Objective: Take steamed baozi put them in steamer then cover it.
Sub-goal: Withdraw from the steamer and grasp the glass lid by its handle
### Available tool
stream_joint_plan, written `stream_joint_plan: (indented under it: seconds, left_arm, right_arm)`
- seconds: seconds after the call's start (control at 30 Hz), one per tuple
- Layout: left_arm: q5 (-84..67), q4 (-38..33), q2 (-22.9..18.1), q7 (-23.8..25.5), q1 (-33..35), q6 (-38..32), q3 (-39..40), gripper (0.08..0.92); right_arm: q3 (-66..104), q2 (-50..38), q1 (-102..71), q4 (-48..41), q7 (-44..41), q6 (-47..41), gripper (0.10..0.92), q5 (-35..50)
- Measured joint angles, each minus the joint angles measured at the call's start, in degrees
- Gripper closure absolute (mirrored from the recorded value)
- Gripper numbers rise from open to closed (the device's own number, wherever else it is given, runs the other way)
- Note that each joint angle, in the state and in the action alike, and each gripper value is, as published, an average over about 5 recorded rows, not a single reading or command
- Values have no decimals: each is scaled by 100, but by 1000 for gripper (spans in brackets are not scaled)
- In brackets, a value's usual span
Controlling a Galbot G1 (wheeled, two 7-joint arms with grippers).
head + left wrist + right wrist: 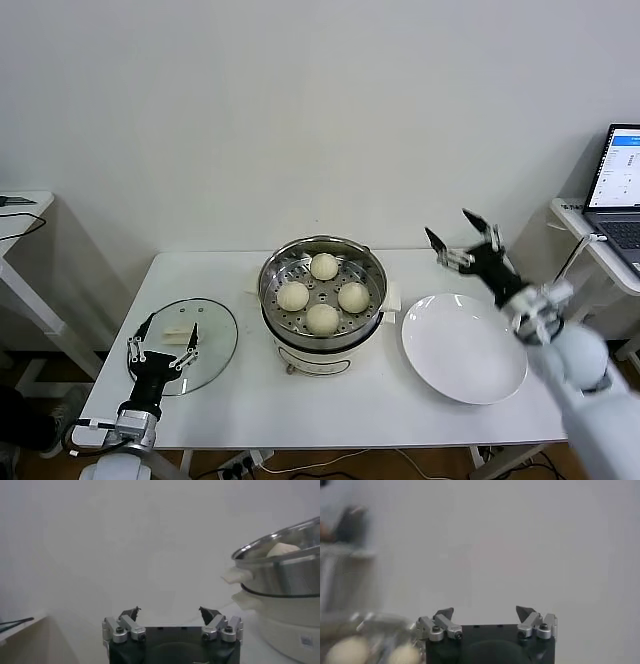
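Note:
Four cream-white baozi (322, 292) lie on the perforated tray inside the steel steamer (370, 270) at the table's middle. The steamer also shows in the left wrist view (280, 575) with one bun's top (282, 549). The glass cover (215, 345) with its white handle (175, 332) lies flat on the table at the left. My left gripper (163, 340) is open high above the table. My right gripper (462, 238) is open and empty, raised above the far edge of the white plate, to the right of the steamer. Two buns (350, 650) show blurred in the right wrist view.
An empty white plate (463, 347) lies right of the steamer. A laptop (618, 185) sits on a side table at the far right. Another small table (20, 215) stands at the far left. A white wall is behind.

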Motion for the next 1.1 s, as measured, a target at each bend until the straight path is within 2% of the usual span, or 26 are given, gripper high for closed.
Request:
stream_joint_plan:
  seconds: [0.27, 0.5, 0.8, 1.1]
  left_arm:
    - [556, 132, 9, -145, 39, -198, 37, 177]
    - [2265, 559, 86, -606, -30, -671, -92, 177]
    - [4895, 1487, 242, -1352, -329, -1157, -250, 177]
    - [6259, 2232, 279, -1785, -811, -1292, -289, 177]
  right_arm:
    - [534, 1272, -1310, 358, 701, 702, 203, -268]
    - [665, 1991, -1790, 434, 1022, 1056, 203, -490]
    - [703, 2443, -2015, 395, 1208, 1287, 203, -662]
    - [743, 2638, -2106, 328, 1274, 1405, 203, -734]
